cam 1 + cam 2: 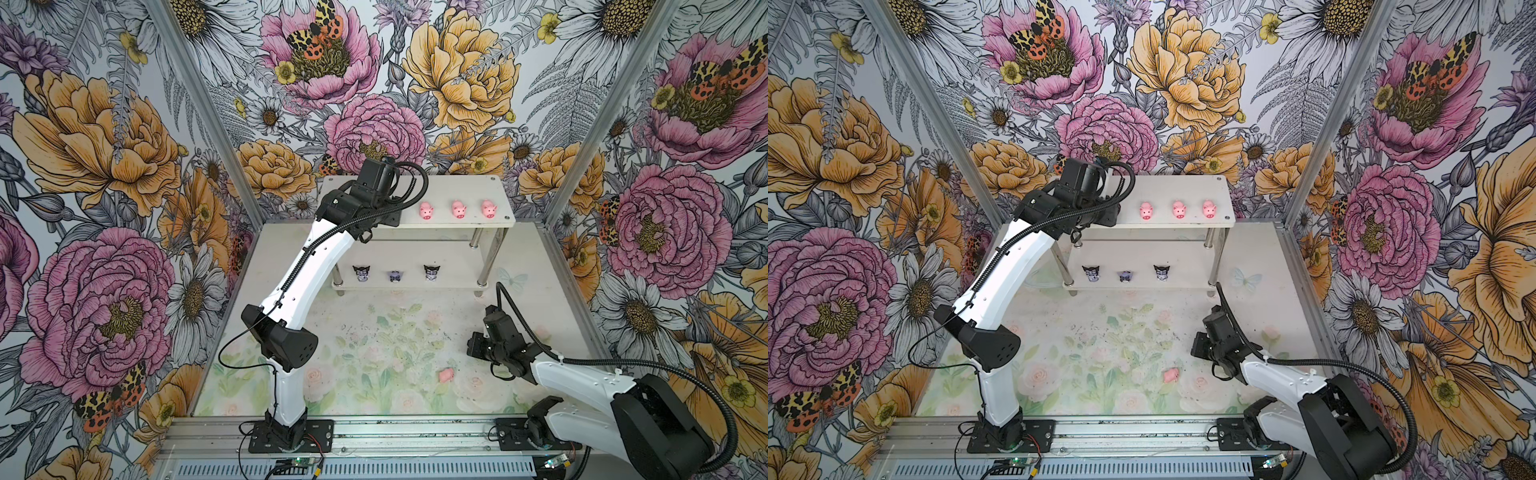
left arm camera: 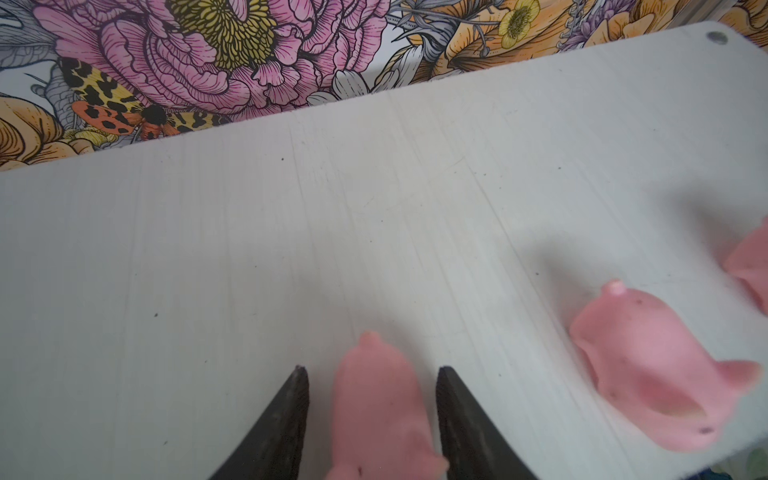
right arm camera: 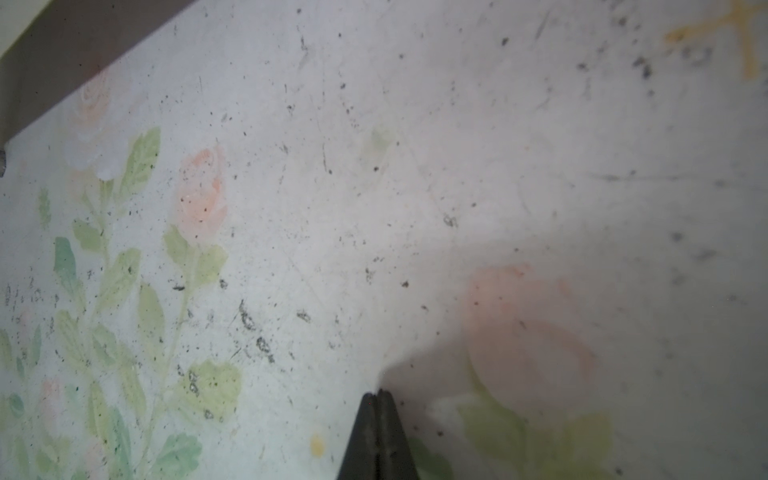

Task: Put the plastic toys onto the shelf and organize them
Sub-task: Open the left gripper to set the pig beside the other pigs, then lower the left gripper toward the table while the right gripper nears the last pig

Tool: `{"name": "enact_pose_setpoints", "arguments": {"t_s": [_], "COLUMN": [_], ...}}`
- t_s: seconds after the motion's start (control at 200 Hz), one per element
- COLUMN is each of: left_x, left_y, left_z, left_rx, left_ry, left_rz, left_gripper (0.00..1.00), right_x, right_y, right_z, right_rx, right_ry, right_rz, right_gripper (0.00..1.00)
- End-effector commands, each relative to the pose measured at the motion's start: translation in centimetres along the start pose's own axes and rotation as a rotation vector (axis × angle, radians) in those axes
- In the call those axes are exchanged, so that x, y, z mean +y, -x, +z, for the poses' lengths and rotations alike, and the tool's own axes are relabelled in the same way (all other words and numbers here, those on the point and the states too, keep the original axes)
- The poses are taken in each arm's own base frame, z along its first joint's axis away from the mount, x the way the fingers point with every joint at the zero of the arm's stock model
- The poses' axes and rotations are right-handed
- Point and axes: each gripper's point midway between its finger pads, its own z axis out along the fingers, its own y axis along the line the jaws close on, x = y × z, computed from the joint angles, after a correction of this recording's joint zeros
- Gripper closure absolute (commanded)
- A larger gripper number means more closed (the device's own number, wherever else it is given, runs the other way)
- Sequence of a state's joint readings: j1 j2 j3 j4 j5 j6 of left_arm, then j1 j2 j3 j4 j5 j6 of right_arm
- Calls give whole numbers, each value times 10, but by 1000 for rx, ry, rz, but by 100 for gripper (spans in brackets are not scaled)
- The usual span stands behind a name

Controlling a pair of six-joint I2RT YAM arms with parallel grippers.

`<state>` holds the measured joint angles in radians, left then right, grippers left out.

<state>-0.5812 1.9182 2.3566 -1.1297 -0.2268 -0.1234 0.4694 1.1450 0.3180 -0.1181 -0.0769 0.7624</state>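
The flower-printed surface [image 1: 415, 324] fills the floor of the cell. The white two-tier shelf [image 1: 457, 187] stands at its far edge, against the flowered back wall.

The left arm [image 1: 307, 266] rises from its base on the near rail and bends at a black elbow over the left part of the surface. From there it slopes up and away, so that its wrist hangs over the left end of the shelf's top tier, aimed down at the board. The right arm [image 1: 582, 386] lies low and folded. It comes in from the near right corner with its forearm reaching leftward, and its wrist sits close above the surface, right of centre and well short of the shelf.

In both top views the left claw [image 2: 372, 370] is hidden under its own wrist; the wrist view shows it spread. Its black fingertips are down at the top tier with the fourth pig [image 2: 374, 415] resting on the board between them. White board shows between each tip and the pig. The right claw [image 3: 379, 392] is pressed together on nothing, its tip close to the bare print; whether it touches cannot be told.

The three pigs [image 1: 458, 209] stand in a spaced row along the front of the top tier's right half, snouts toward the near side. The three black-and-lavender figures [image 1: 394, 276] line the front of the lower tier, also apart. The fifth pig [image 1: 446, 375] lies aslant on the surface, near the right arm's wrist but clear of it.
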Motion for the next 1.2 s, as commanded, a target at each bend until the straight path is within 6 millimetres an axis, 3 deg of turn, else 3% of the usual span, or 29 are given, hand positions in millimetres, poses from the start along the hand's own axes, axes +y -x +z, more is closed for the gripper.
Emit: {"name": "enact_pose_setpoints", "arguments": {"t_s": [0.0, 0.15, 0.31, 0.325, 0.35, 0.53, 0.67, 0.831, 1.041, 1.191], "left_x": [0, -3, -1, 2, 2, 4, 5, -5, -16, -23], "left_y": [10, 18, 31, 37, 39, 33, 8, -30, -84, -116], "left_z": [-15, -33, -64, -82, -90, -131, -142, -144, -126, -109], "left_rx": [-38, -79, -144, -176, -190, -239, -213, -199, -151, -96], "left_ry": [19, 29, 38, 32, 29, 80, 86, 71, 15, -11], "left_rz": [4, 11, -2, -12, -14, 23, 20, 27, -14, -28], "left_gripper": [45, 32, 30, 30, 30, 30, 30, 32, 32, 30], "right_x": [-21, -19, -11, -9, -7, -3, -1, 14, 36, 34], "right_y": [-26, -27, -26, -25, -24, -20, -37, -56, -75, -89], "right_z": [1, -1, -8, -9, -12, -37, -46, -51, -60, -62], "right_rx": [82, 84, 75, 71, 60, 31, 78, 119, 147, 170], "right_ry": [-59, -46, -3, 7, 20, 36, 39, 47, 45, -7], "right_rz": [21, 28, 43, 44, 48, 44, 15, -44, -155, -210], "right_gripper": [97, 95, 89, 88, 87, 75, 64, 64, 62, 53]}}
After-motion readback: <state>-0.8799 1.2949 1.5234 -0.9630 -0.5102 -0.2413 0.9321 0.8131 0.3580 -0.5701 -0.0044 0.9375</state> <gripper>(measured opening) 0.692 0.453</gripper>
